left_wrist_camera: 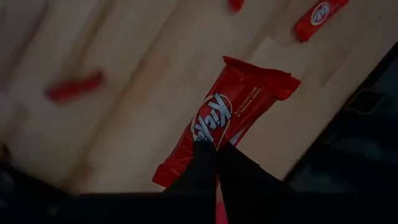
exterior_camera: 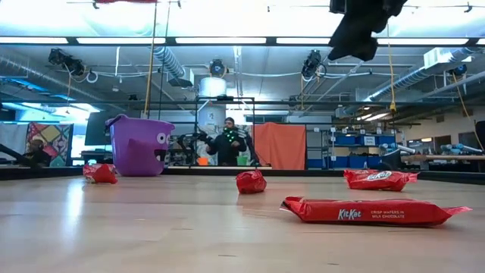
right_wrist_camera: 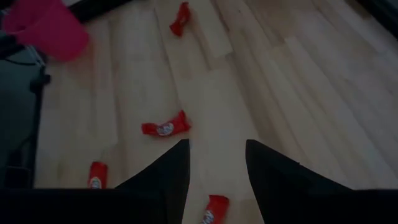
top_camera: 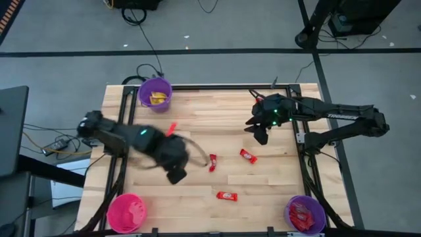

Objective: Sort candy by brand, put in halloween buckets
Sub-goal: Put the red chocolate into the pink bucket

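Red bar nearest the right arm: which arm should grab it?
Probably right: the right gripper is open, empty and close to that bar; the left gripper is shut on another bar.

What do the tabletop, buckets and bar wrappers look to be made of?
Tabletop: pale wood planks, satin; grain and seams show. Purple bucket: likely moulded plastic, smooth, light sheen. Red bar pinched in the shut left gripper: glossy film wrapper, crimped ends, probably plastic or foil laminate.
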